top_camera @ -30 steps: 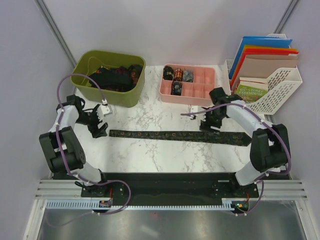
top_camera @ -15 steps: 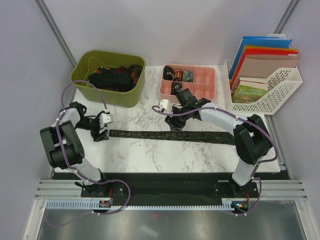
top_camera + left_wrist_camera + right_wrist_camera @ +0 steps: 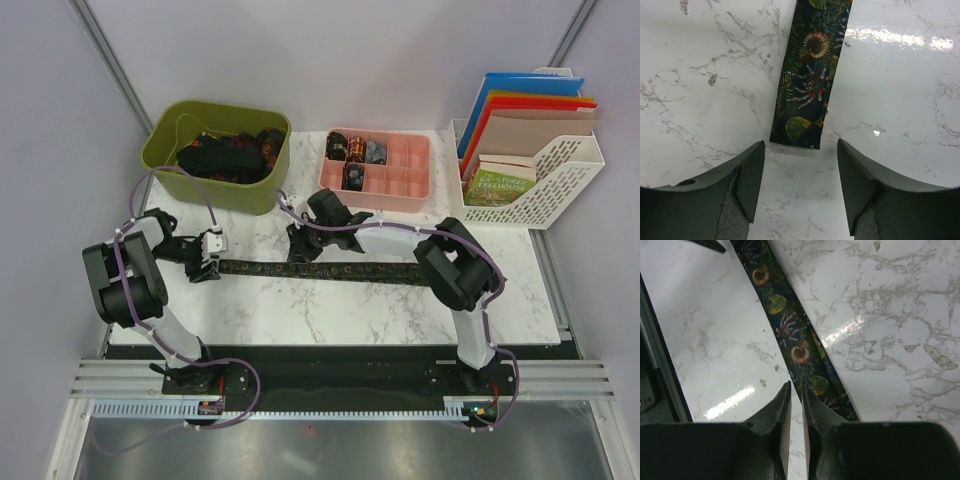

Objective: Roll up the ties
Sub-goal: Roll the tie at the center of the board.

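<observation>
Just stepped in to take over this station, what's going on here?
Two robot arms are working on rolling neckties. One tie lies flat, unrolled, across the marble table. The left claw is open at its left end, gripping nothing. The right claw, nearly shut and empty, is over the tie further along. The green bin holds loose ties; a few rolled ones sit in the pink tray.

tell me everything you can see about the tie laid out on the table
The tie is a long, narrow strip of dark fabric printed with ferns, shells and leaves in green, orange and white. It lies flat and unrolled on the marble table, running left to right. Its square-cut left end sits just ahead of the open left pincer, untouched. The shut right pincer hangs over it farther along, contact unclear.
</observation>
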### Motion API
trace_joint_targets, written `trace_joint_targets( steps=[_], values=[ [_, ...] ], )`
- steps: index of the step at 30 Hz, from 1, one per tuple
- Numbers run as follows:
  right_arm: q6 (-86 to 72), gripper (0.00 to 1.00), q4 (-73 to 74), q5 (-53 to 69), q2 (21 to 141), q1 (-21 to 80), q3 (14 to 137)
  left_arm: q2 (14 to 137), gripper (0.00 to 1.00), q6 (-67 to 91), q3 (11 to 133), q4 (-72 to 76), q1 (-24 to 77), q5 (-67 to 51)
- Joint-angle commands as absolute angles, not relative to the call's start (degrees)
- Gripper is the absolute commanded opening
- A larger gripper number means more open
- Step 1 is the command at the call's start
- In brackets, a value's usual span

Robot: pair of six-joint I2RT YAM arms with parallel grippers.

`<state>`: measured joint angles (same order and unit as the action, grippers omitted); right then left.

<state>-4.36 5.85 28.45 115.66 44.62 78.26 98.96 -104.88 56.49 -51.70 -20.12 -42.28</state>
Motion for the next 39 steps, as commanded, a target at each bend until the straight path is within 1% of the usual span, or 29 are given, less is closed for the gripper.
trace_joint_targets(
  steps=[1, 4, 8, 11, 17, 22, 24, 30, 33, 39],
  values=[
    [-23.43, 0.19, -5.79, 27.86, 118.29, 46.49, 82.00, 99.49, 0.65, -108.54, 56.43, -51.07, -19.95, -44.47],
    [-28.37, 0.15, -8.61, 27.60, 120.75, 47.81, 83.49, 99.05, 0.64, -109.16, 56.16, -51.33, -19.86, -44.21],
    [-34.61, 0.14, -11.33, 27.69, 124.62, 49.48, 84.64, 98.96, 0.64, -108.90, 55.90, -51.42, -19.86, -44.30],
    [-36.12, 0.13, -12.21, 27.60, 126.82, 50.10, 84.82, 98.88, 0.66, -108.55, 55.90, -51.42, -19.86, -44.38],
    [-35.25, 0.13, -11.69, 26.19, 129.28, 50.19, 84.11, 99.23, 0.65, -108.54, 56.34, -51.42, -19.78, -44.82],
    [-36.56, 0.12, -11.60, 27.07, 129.81, 50.19, 83.50, 99.32, 0.65, -108.90, 56.42, -51.50, -19.60, -44.91],
    [-37.35, 0.12, -12.30, 28.55, 129.11, 50.19, 83.15, 99.40, 0.70, -108.37, 56.86, -51.68, -19.60, -45.52],
    [-38.41, 0.15, -15.64, 30.67, 124.72, 50.19, 83.23, 100.99, 0.71, -107.84, 58.89, -52.65, -19.43, -45.79],
    [-39.72, 0.16, -16.43, 30.85, 124.01, 50.27, 84.02, 101.25, 0.69, -108.54, 58.89, -52.91, -18.90, -45.26],
    [-40.43, 0.18, -17.75, 29.18, 126.73, 50.19, 85.25, 101.43, 0.63, -109.51, 59.06, -53.26, -18.28, -44.38]
  ],
)
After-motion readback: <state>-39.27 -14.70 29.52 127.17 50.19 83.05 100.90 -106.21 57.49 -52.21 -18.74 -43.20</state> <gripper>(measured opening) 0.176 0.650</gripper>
